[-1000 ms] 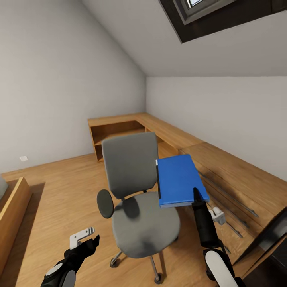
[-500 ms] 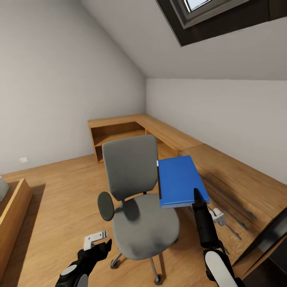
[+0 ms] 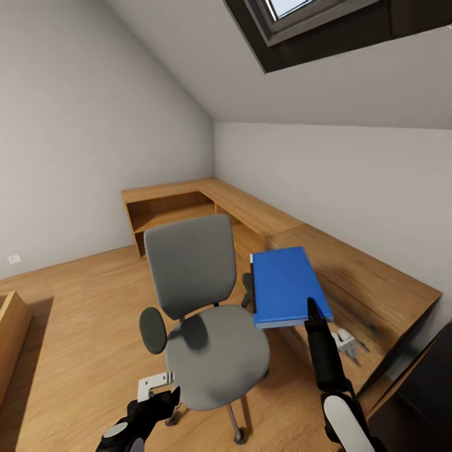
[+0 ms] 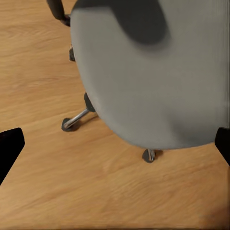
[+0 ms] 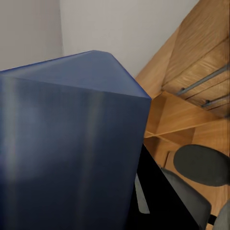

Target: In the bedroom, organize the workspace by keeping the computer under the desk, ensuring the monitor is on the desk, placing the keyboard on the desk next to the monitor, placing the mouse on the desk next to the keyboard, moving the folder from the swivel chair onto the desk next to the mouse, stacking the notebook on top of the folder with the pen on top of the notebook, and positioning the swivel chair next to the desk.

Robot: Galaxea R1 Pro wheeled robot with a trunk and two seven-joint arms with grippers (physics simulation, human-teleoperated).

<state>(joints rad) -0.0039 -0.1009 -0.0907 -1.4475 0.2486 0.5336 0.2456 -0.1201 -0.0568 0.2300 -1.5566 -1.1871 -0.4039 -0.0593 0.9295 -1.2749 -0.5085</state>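
The grey swivel chair (image 3: 210, 351) stands on the wood floor in front of me, with its backrest (image 3: 188, 263) toward the far wall. My right gripper (image 3: 312, 312) is shut on the near edge of the bright blue folder (image 3: 285, 285), holding it level in the air to the right of the chair's back. In the right wrist view the folder (image 5: 67, 143) spreads wide and close. My left gripper (image 3: 158, 390) hangs low by the seat's front left, open. The left wrist view looks down past wide-apart fingers (image 4: 9, 148) onto the seat (image 4: 153, 72) and casters.
A light wooden L-shaped counter (image 3: 251, 213) runs along the far and right walls, with drawers (image 3: 358, 289) close behind the folder. A wooden bed frame (image 3: 9, 326) sits at the far left. A dark panel (image 3: 427, 383) shows at the lower right. A skylight (image 3: 301, 19) is overhead.
The whole view has swung, so the room has slid left and down. My left gripper has come in closer to the chair's seat. The folder stays held in my right gripper.
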